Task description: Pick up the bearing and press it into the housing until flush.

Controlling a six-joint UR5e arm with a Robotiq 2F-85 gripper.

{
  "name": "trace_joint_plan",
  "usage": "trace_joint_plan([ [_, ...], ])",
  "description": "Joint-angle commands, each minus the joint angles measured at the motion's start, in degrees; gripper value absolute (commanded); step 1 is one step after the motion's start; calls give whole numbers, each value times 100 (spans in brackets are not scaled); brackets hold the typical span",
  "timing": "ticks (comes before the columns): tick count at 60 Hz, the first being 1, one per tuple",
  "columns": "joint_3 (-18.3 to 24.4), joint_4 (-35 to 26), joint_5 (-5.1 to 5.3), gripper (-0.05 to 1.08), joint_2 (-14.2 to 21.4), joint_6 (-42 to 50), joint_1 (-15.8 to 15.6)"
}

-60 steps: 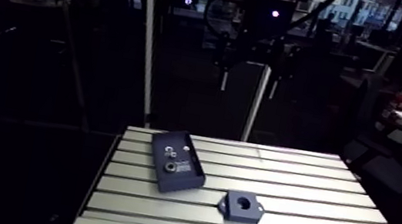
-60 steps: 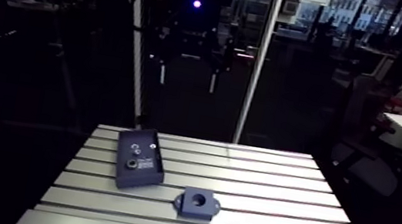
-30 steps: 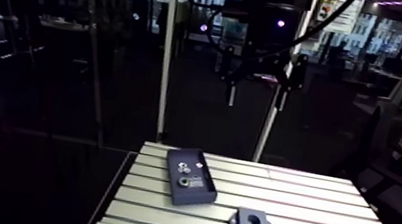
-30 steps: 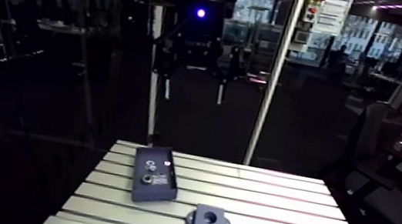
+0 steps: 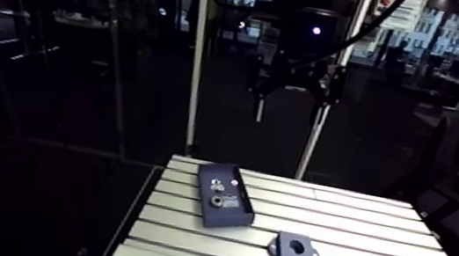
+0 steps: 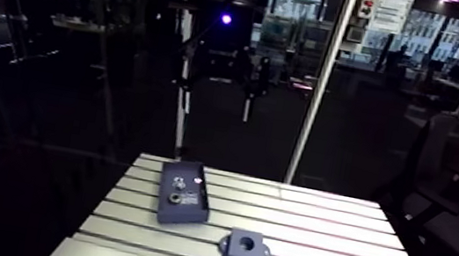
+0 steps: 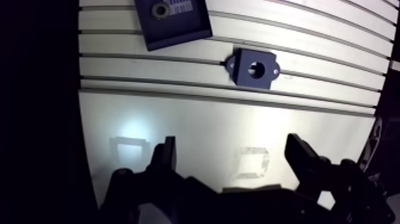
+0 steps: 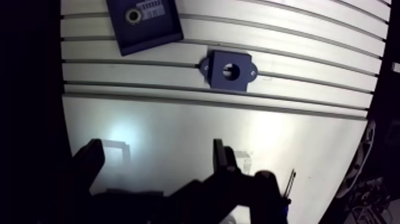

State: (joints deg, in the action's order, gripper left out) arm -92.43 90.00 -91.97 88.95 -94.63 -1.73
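Gripper [image 7: 233,159] spread wide, holding nothing
Bearing [image 7: 159,10] lies in its tray [image 7: 186,27] well ahead, beyond the housing [image 7: 255,69].

This looks like a robotics lab or workshop. A slotted aluminium bench [image 5: 378,219] carries a dark blue parts tray [image 5: 224,197] on the left and a machined housing block [image 5: 294,250] nearer, to its right. A two-fingered robot hand [image 5: 289,113] hangs above the bench's far edge.
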Motion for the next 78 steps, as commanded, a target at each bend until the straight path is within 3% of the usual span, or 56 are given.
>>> trace_joint_plan([
  [1, -16, 353, 83, 1, -396, 175, -402],
  [8, -7, 494, 61, 1, -671, 281, -544],
  [26, 2, 903, 0, 2, -1149, 266, -557],
  [38, 36, 1244, -8, 31, -1527, 205, -548],
  [48, 63, 1498, -9, 36, -1788, 177, -556],
  [78, 63, 2069, 0, 35, -2401, 193, -678],
])
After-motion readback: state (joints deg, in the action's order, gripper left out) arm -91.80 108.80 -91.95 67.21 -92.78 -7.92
